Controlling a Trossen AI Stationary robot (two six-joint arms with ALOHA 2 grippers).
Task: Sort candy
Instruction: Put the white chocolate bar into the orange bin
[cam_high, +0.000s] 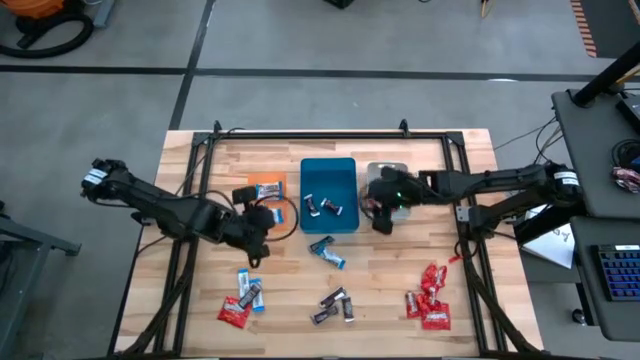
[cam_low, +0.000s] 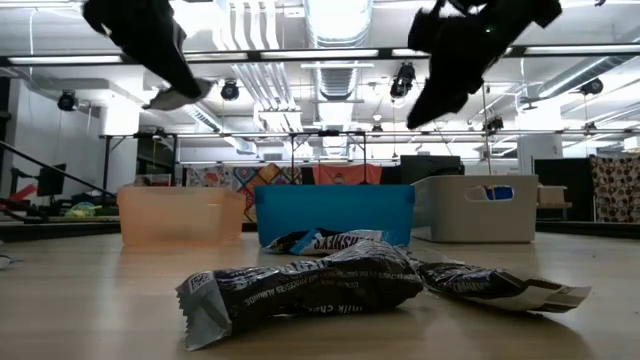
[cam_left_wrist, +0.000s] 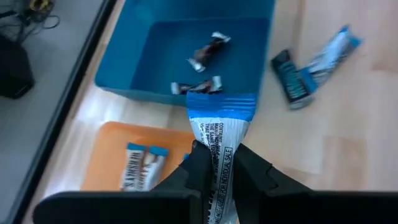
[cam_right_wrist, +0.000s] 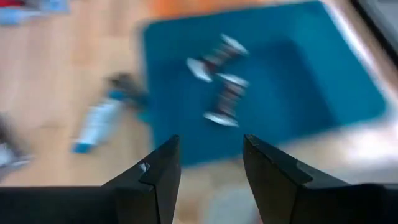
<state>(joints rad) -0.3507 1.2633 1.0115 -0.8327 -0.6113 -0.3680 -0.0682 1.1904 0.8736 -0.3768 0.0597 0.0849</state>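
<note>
My left gripper (cam_left_wrist: 217, 163) is shut on a light blue-and-white candy (cam_left_wrist: 219, 127) and hovers by the orange tray (cam_high: 266, 187), which holds blue-and-white candies (cam_left_wrist: 140, 164). My right gripper (cam_right_wrist: 211, 168) is open in the air at the teal tray's (cam_high: 328, 195) right edge, over the grey tray (cam_high: 388, 172), touching nothing. Two dark candies (cam_high: 322, 206) lie in the teal tray. On the table lie blue-and-white candies (cam_high: 326, 251), a blue-and-red group (cam_high: 240, 298), dark candies (cam_high: 334, 305) and red candies (cam_high: 430, 298). My left gripper pinches the blue-and-white candy between its two fingers (cam_left_wrist: 193, 168) across the wrapper's middle (cam_left_wrist: 217, 149). The blue crimped end (cam_left_wrist: 221, 107) sticks out beyond the fingertips. The candy is lifted clear of table and trays.
The three trays stand in a row at the table's far middle: orange, teal, grey (cam_low: 475, 208). A black frame (cam_high: 300, 133) runs along the far edge and down both sides. Bare wood lies between the trays and the loose candies near the front.
</note>
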